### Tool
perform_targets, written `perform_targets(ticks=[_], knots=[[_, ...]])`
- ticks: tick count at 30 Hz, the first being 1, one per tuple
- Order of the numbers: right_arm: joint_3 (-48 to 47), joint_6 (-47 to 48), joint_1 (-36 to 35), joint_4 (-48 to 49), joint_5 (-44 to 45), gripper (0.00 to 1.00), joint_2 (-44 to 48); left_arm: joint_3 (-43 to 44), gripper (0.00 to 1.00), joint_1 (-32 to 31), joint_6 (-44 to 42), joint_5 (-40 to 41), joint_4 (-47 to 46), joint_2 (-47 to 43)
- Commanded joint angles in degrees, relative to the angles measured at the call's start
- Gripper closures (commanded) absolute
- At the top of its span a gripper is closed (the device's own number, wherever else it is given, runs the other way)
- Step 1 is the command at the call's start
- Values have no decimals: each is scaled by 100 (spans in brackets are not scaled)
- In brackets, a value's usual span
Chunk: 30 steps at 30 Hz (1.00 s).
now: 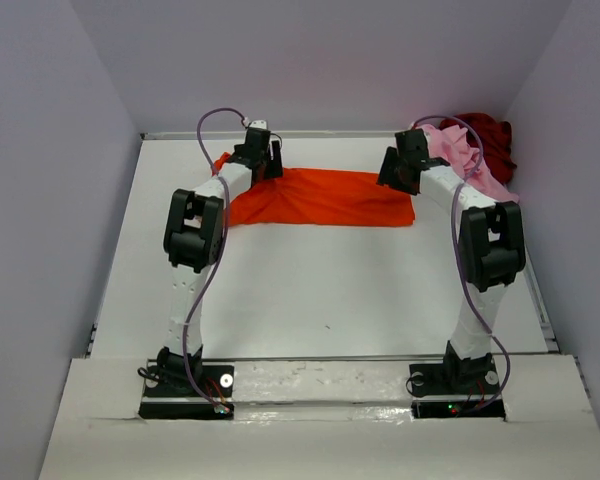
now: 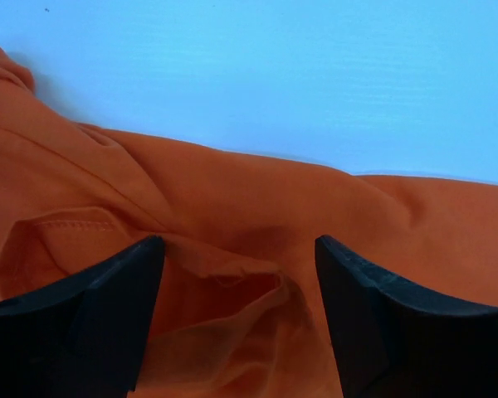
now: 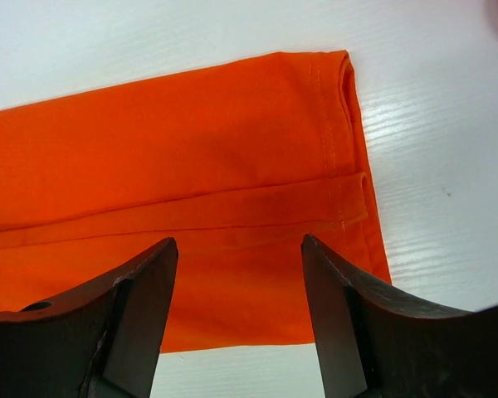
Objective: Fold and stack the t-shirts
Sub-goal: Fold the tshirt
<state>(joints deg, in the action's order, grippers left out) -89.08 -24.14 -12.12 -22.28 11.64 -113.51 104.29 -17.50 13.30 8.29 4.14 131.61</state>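
The orange t-shirt (image 1: 320, 198) lies folded into a long band across the far middle of the table. My left gripper (image 1: 272, 160) hovers over its left end, jaws open, with a raised fold of orange cloth (image 2: 232, 274) between the fingers but not pinched. My right gripper (image 1: 398, 172) stands open just above the band's right end (image 3: 257, 207), near its hemmed edge. The pink t-shirt (image 1: 460, 155) and the dark red t-shirt (image 1: 490, 135) lie crumpled in a heap at the far right corner.
White walls close in the table at the left, back and right. The heap of shirts sits right behind the right arm's wrist. Bare table (image 1: 320, 290) stretches between the orange band and the arm bases.
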Motion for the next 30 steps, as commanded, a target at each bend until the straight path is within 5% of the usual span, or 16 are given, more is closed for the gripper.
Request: perform_targets(ticks=[1, 20, 30], knots=[[-136, 94, -54, 163, 93, 33, -48, 153, 6, 45, -257, 462, 184, -118], [-250, 68, -54, 180, -320, 33, -434, -849, 1, -430, -161, 1455, 631, -2350], [-619, -3, -54, 137, -391, 32, -1093, -1754, 1, -649, 366, 920, 544, -2798]])
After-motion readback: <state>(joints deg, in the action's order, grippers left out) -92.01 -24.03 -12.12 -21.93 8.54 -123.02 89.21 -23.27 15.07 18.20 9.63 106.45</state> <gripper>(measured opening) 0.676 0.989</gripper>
